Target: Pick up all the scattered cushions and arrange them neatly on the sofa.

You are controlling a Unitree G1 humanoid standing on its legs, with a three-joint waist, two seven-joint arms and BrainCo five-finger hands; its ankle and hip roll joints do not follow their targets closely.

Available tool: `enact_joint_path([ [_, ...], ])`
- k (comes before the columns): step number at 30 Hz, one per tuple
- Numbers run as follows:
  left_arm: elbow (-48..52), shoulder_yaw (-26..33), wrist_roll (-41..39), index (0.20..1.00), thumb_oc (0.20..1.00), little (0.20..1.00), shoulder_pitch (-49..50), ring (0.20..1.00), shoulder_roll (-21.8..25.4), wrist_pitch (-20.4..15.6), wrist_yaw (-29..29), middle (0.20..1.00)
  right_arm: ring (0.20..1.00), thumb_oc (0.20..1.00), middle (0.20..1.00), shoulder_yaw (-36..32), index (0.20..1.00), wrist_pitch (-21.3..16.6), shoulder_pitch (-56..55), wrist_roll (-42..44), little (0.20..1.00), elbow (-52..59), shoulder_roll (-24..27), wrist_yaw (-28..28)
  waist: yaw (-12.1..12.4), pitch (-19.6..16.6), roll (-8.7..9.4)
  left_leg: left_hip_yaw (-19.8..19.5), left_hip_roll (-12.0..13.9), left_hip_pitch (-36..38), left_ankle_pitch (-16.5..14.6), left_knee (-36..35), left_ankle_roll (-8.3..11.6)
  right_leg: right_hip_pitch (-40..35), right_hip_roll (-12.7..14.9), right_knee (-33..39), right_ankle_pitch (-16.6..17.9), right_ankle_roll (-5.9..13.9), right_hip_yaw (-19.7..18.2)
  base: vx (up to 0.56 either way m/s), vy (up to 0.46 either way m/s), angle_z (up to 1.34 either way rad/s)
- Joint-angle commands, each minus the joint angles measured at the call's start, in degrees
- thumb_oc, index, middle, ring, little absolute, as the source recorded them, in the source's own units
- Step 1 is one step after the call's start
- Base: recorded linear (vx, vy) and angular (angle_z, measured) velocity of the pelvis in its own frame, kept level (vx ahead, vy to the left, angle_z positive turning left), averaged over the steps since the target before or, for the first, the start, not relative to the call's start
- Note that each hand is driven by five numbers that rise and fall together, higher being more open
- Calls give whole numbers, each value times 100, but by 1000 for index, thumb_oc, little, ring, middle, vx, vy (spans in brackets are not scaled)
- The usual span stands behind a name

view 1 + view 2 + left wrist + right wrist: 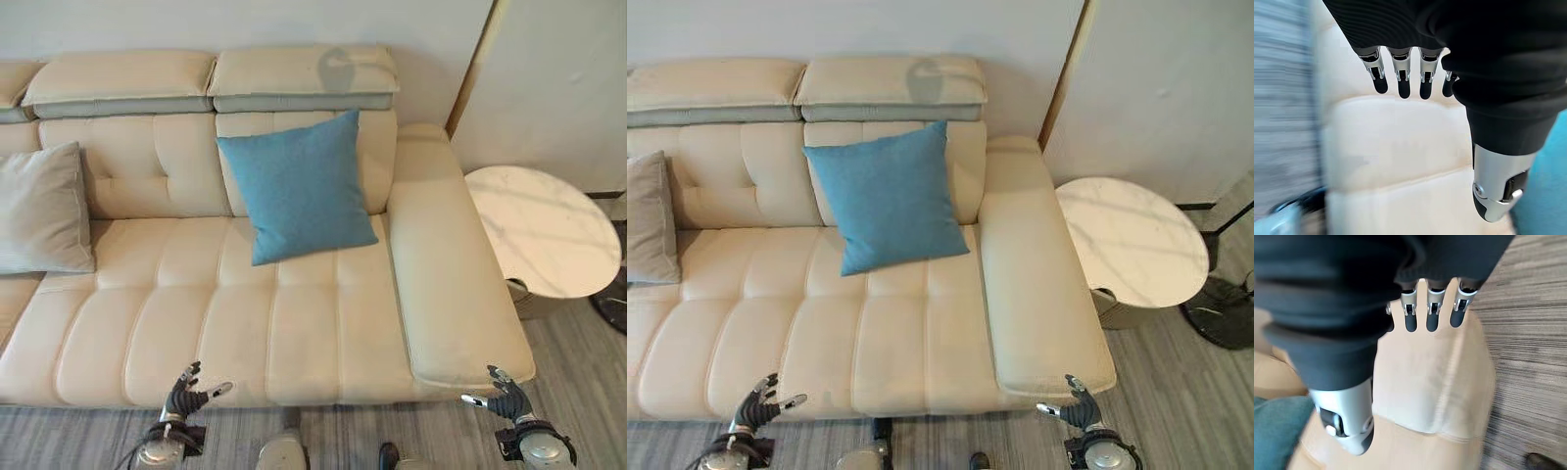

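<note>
A blue cushion [299, 184] leans upright against the backrest of the cream sofa [176, 323], near its right armrest. A grey cushion [41, 211] rests against the backrest at the sofa's left end. My left hand [186, 395] hovers at the seat's front edge, open and holding nothing; its fingers [1403, 83] point over the seat. My right hand [505, 397] is open and bare by the front corner of the armrest [1444, 382]. A sliver of the blue cushion [1276, 431] shows in the right wrist view.
A round white marble side table [544, 230] stands just right of the armrest. Grey wood-look floor [578, 362] runs along the sofa's front. A dark round base [1220, 313] sits on the floor at the far right.
</note>
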State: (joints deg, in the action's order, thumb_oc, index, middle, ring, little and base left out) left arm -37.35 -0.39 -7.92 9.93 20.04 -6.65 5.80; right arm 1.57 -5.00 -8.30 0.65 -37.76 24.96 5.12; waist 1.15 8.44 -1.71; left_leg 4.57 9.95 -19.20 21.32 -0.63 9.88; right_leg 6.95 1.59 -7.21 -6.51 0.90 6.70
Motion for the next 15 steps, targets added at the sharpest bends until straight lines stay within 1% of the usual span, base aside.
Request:
enact_joint_path([
  [1, 256, 35, -56, 1000, 1000, 1000, -185, 1000, 378, -202, 94, 1000, 1000, 1000, 1000, -61, 1000, -157, 144, 222, 1000, 386, 133, 169, -133, 28, 515, 174, -830, -4, -1639, 649, -521, -275, 156, 620, 256, 491, -210, -297, -73, 22],
  [2, 271, 54, -83, 1000, 1000, 1000, -174, 1000, 360, -197, 72, 1000, 1000, 1000, 1000, -57, 1000, -151, 129, 232, 1000, 371, 121, 142, -176, -4, 565, 139, -923, 91, -1926, 896, -583, -192, 210, 637, 368, 486, -209, -221, -40, 5],
  [3, 246, 73, -114, 1000, 1000, 1000, -169, 1000, 327, -192, 62, 1000, 1000, 1000, 1000, -61, 1000, -137, 130, 249, 1000, 352, 96, 113, -194, -25, 602, 53, -1012, 212, -2140, 1042, -623, -152, 241, 636, 418, 476, -228, -146, -5, 11],
  [4, 255, 85, -144, 1000, 1000, 1000, -136, 1000, 291, -188, 53, 1000, 1000, 1000, 1000, -58, 1000, -140, 118, 239, 1000, 346, 83, 89, -196, -44, 601, -73, -1081, 431, -2307, 1011, -646, -147, 238, 622, 439, 472, -251, -66, 32, 26],
  [5, 266, 90, -151, 1000, 1000, 1000, -94, 1000, 246, -186, 46, 1000, 1000, 1000, 1000, -61, 1000, -146, 119, 223, 1000, 339, 75, 77, -205, -85, 574, -199, -1121, 640, -2371, 881, -657, -144, 206, 622, 448, 473, -272, -4, 64, 29],
  [6, 286, 65, -140, 1000, 1000, 1000, -66, 1000, 239, -173, 45, 1000, 1000, 1000, 1000, -29, 1000, -162, 137, 199, 1000, 304, 46, 73, -214, -179, 540, -341, -1166, 802, -2308, 619, -686, -115, 142, 620, 468, 466, -250, 15, 51, 10],
  [9, 256, 45, -114, 1000, 1000, 1000, -87, 1000, 288, -176, 42, 1000, 1000, 1000, 1000, 14, 1000, -145, 187, 205, 1000, 243, 41, 58, -214, -232, 565, -368, -1181, 885, -2284, 477, -717, -143, 114, 658, 479, 460, -234, 20, 28, -1],
  [12, 199, 14, -20, 1000, 1000, 1000, -103, 1000, 352, -149, 6, 1000, 1000, 1000, 1000, 46, 1000, -125, 219, 187, 1000, 177, 58, 44, -215, -331, 567, -376, -1196, 1112, -2227, 106, -764, -195, 79, 723, 493, 494, -226, 25, 59, 8],
  [15, 137, 37, 24, 1000, 1000, 1000, -65, 1000, 365, -131, -31, 1000, 1000, 1000, 1000, 27, 1000, -94, 226, 184, 1000, 118, 41, 26, -202, -421, 562, -341, -1216, 1248, -2160, -85, -777, -241, 84, 718, 504, 529, -242, 34, 67, 0],
])
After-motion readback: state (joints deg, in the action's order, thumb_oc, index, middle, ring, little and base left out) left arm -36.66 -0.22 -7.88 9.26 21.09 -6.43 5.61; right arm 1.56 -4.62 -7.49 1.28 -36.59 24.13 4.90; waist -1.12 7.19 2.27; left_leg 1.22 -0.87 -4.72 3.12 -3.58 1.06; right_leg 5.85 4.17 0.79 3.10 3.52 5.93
